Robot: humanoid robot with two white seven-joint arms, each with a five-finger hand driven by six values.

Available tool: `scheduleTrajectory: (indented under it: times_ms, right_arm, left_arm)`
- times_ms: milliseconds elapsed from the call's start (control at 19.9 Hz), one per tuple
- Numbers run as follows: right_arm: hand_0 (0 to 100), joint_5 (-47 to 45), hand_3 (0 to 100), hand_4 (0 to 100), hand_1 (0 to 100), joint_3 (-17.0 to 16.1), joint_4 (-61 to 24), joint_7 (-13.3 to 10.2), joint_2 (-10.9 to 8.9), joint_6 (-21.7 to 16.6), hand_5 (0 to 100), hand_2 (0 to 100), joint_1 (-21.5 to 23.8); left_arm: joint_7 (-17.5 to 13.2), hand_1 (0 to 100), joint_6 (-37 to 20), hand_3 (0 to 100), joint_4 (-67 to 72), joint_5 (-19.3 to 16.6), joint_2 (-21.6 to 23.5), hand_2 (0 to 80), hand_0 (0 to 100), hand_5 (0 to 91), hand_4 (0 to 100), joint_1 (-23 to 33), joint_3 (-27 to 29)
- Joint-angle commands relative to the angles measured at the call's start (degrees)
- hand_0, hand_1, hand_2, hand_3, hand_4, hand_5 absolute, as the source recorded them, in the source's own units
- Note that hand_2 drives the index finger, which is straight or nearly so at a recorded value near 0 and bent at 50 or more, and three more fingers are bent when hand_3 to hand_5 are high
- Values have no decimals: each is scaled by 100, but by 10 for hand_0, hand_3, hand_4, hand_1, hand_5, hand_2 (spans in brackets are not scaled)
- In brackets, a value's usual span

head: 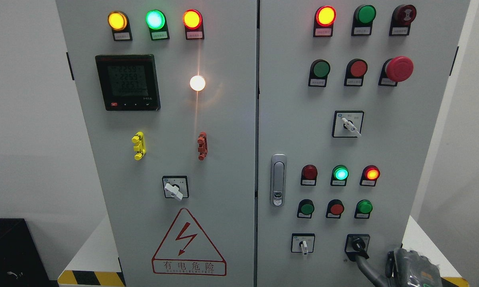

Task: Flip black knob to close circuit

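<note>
We see the right robot hand [411, 265] low at five o'clock, not touching the black knob [358, 244]; its grip we cannot tell. The knob's handle points down-right.

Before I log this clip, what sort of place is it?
Probably an electrical or plant room: a grey control cabinet fills the view, with lit indicator lamps, a digital power meter and a high-voltage warning triangle. The right robot hand sits below the black knob.
</note>
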Motion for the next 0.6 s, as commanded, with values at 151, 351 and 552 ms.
scheduleTrajectory:
  times_ms: [151, 351, 552]
  right_arm:
    - [0, -17, 1000, 863, 50, -51, -6, -9, -1, 6, 914, 866, -56]
    - [0, -26, 1000, 863, 50, -51, 3, -9, -1, -3, 914, 866, -56]
    - [0, -35, 1000, 863, 50, -51, 12, -9, -1, -3, 914, 865, -56]
  left_arm:
    - [0, 556, -5, 0, -132, 0, 5, 0, 120, 0, 0, 123, 0]
    - [0, 556, -5, 0, -132, 0, 5, 0, 120, 0, 0, 123, 0]
    - [0, 556, -5, 0, -132, 0, 5, 0, 120, 0, 0, 123, 0]
